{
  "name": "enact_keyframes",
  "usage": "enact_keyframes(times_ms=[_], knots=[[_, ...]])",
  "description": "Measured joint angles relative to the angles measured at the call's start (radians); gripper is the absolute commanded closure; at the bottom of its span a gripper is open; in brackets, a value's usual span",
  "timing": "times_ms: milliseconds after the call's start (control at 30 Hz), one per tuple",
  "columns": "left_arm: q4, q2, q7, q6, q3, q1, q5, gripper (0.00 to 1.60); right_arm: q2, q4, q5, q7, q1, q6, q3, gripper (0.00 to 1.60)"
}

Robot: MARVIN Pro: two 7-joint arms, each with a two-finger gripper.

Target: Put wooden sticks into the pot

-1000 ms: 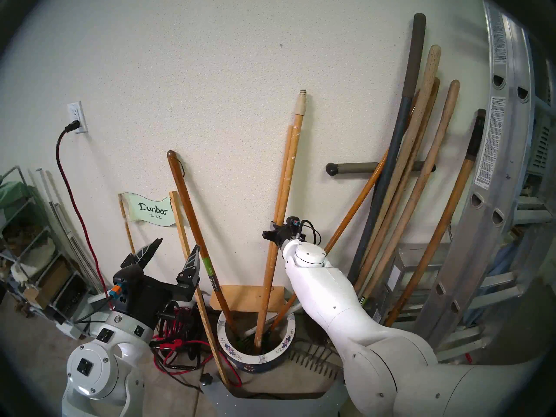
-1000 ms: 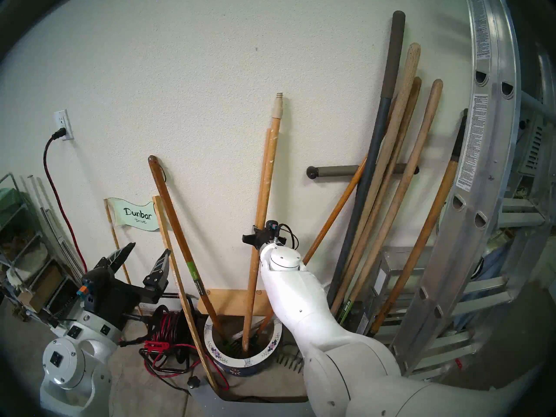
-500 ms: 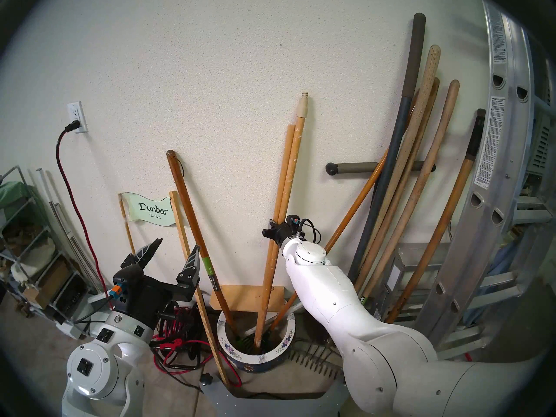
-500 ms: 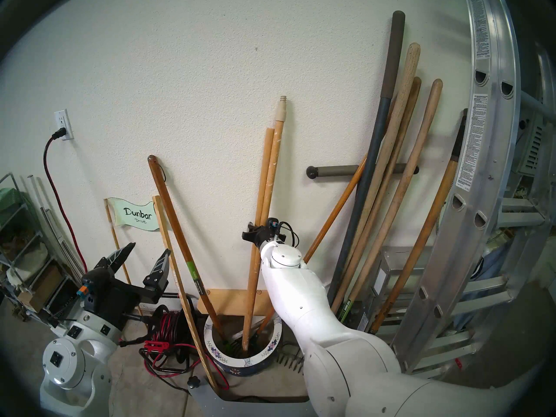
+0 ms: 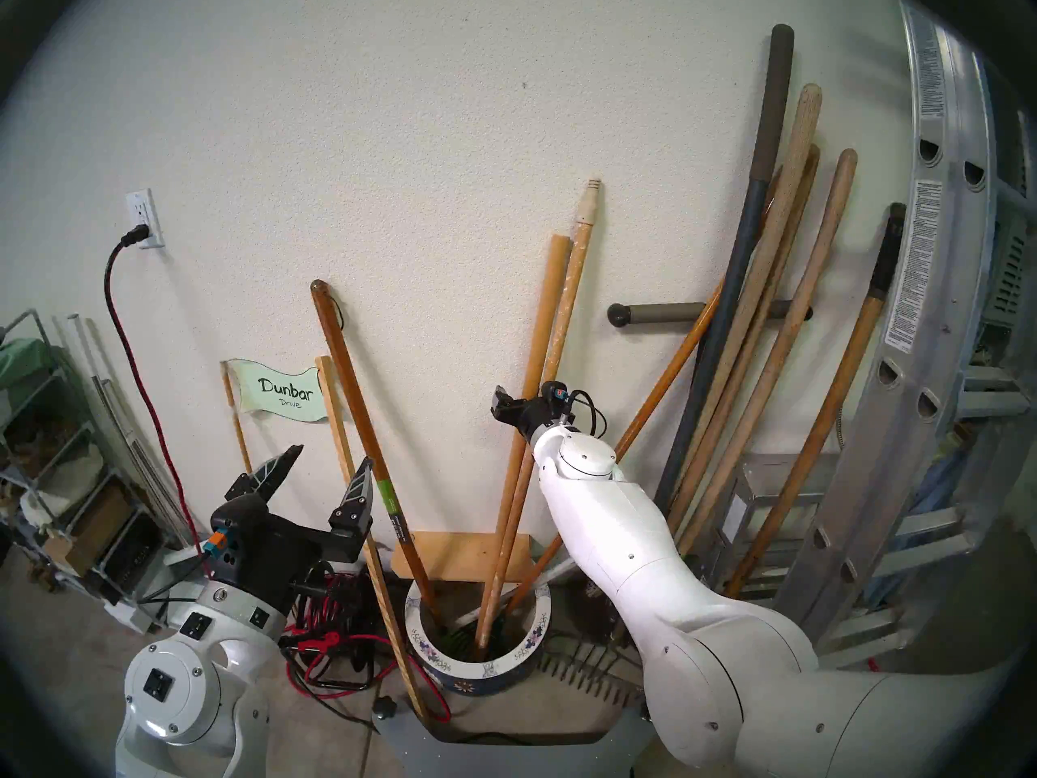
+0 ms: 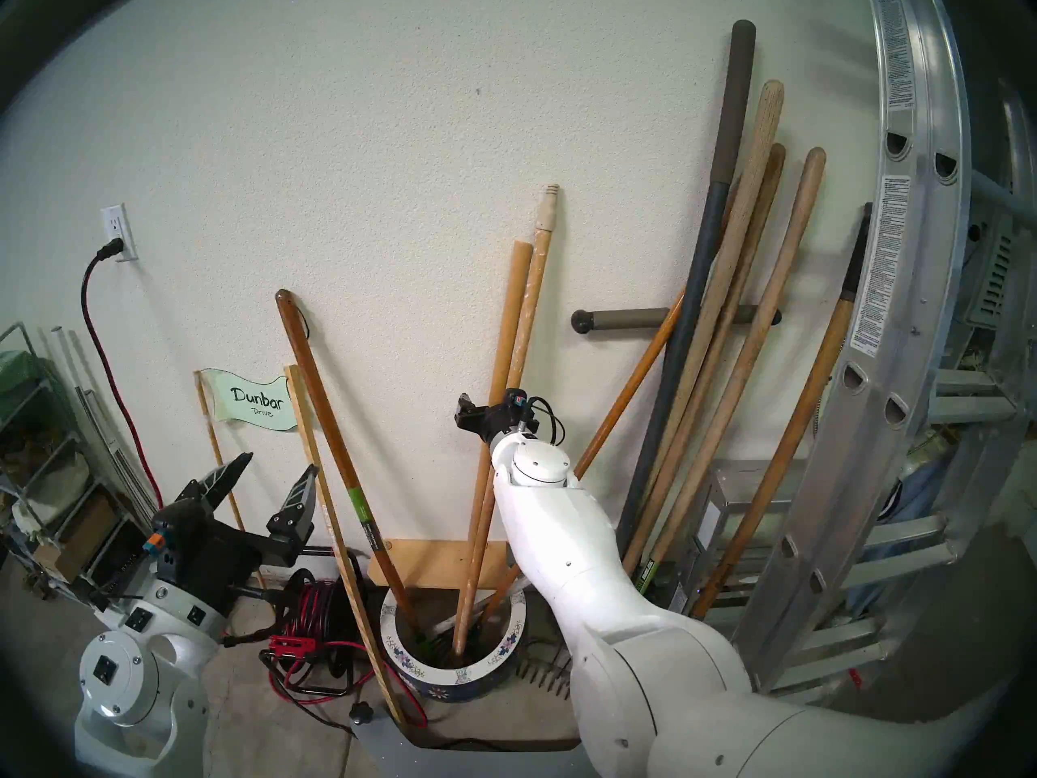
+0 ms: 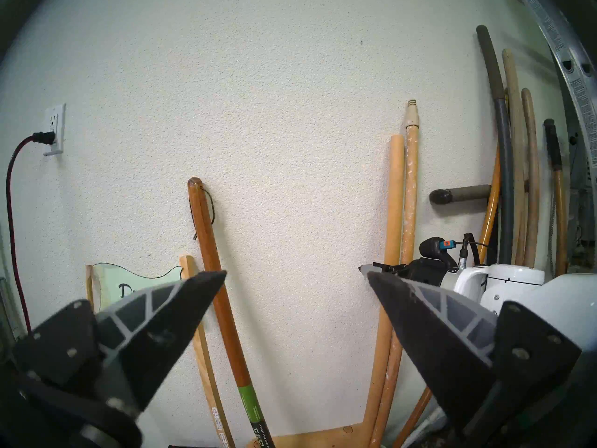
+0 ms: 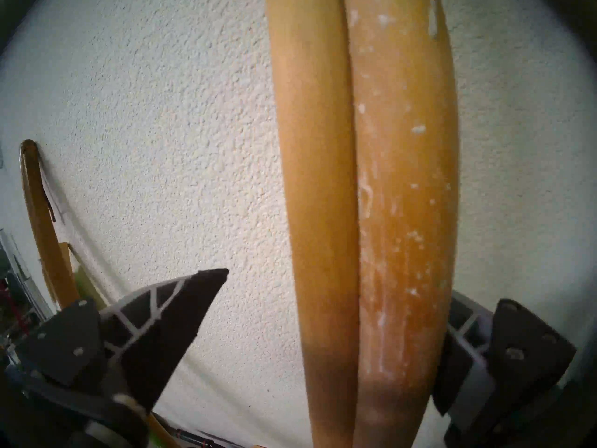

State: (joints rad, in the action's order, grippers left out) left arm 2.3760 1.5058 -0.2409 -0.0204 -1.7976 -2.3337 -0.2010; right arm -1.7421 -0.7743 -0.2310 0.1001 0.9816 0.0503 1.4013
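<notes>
The two wooden sticks, the plain stick (image 5: 546, 311) and the white-speckled stick (image 5: 564, 311) with a cream threaded tip, lean side by side on the wall. Their lower ends stand in the pot (image 5: 477, 669), a round planter with a white floral rim, also in the head right view (image 6: 455, 674). My right gripper (image 5: 522, 403) is open around both sticks at mid-height. In the right wrist view both sticks (image 8: 323, 211) lie against the right finger (image 8: 465, 334), clear of the left finger (image 8: 181, 318). My left gripper (image 5: 332, 454) is open and empty, left of the pot.
A dark brown handle with a green label (image 5: 359, 417) and an orange handle (image 5: 662, 378) also stand in the pot. A thin square stake (image 5: 365, 535), a sign and a red cable reel (image 5: 331, 603) are left of it. Tool handles (image 5: 785, 311), a rake and a ladder (image 5: 926, 311) crowd the right.
My right gripper has risen and shifted right. The tops of both sticks have swung right along the wall. The left arm has not moved.
</notes>
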Motion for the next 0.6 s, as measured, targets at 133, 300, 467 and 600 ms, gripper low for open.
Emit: enact_keyframes(times_ms=[133, 300, 467, 600], knots=[[0.0, 0.0, 0.0, 0.0, 0.0, 0.0, 0.0, 0.0, 0.002, 0.001, -0.003, 0.003, -0.003, -0.006, 0.003, 0.0], [0.0, 0.0, 0.0, 0.0, 0.0, 0.0, -0.001, 0.0, 0.002, 0.004, -0.005, 0.004, -0.006, -0.01, 0.005, 0.0], [0.0, -0.001, 0.0, 0.0, 0.0, 0.0, -0.001, 0.0, 0.002, 0.015, -0.009, 0.01, -0.012, -0.012, 0.006, 0.0], [0.0, -0.001, 0.0, 0.0, 0.0, 0.0, -0.001, 0.0, 0.001, 0.017, -0.012, 0.019, -0.016, -0.018, 0.004, 0.0]])
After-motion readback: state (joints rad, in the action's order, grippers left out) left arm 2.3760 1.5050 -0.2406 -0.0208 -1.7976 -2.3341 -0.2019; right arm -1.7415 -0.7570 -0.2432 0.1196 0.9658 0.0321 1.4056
